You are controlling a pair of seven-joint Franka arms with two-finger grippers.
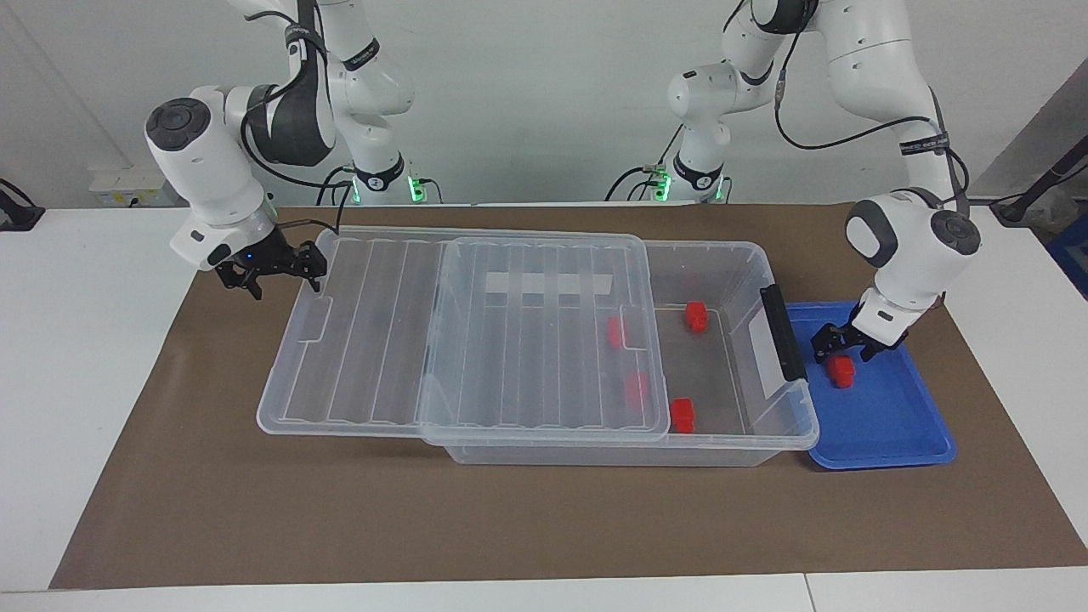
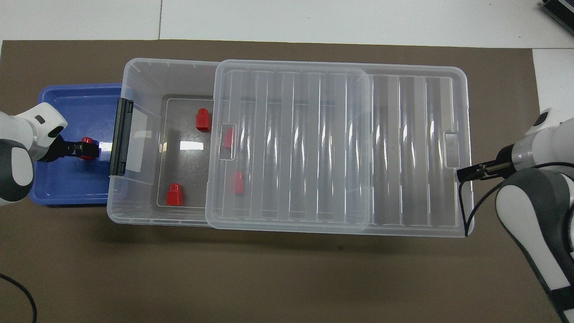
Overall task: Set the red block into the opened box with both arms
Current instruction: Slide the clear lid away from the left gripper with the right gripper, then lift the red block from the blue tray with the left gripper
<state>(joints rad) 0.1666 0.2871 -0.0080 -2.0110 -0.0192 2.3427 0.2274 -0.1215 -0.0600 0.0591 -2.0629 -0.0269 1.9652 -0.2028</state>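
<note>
1. A large clear box (image 1: 769, 425) is seen on the brown mat (image 1: 255, 510) that covers the tabletop (image 1: 85, 340).
2. The ribbed lid (image 1: 382, 340) of the box is slid toward the right arm's end, so that the part of the box next to its black latch bar (image 1: 783, 331) is uncovered.
3. In the uncovered part of the box, two red blocks are seen on the floor, one (image 1: 696, 315) nearer to the robots and one (image 1: 682, 415) farther from them.
4. Two more red blocks (image 1: 614, 332) (image 1: 635, 388) are seen through the lid, deeper inside the box.
5. A blue tray (image 1: 901, 425) is set just beside the latch end of the box.
6. The red block (image 1: 841, 371) of the task is found on the tray floor, near the latch bar.
7. The left pincer (image 1: 846, 345) is lowered over that block with its fingers spread to either side of it; whether the block is already touched cannot be told for certain.
8. The right pincer (image 1: 274, 272) is held at the lid's edge farthest from the latch bar, its fingers spread; it appears to be at the rim, but a grip on the lid cannot be made out.
</note>
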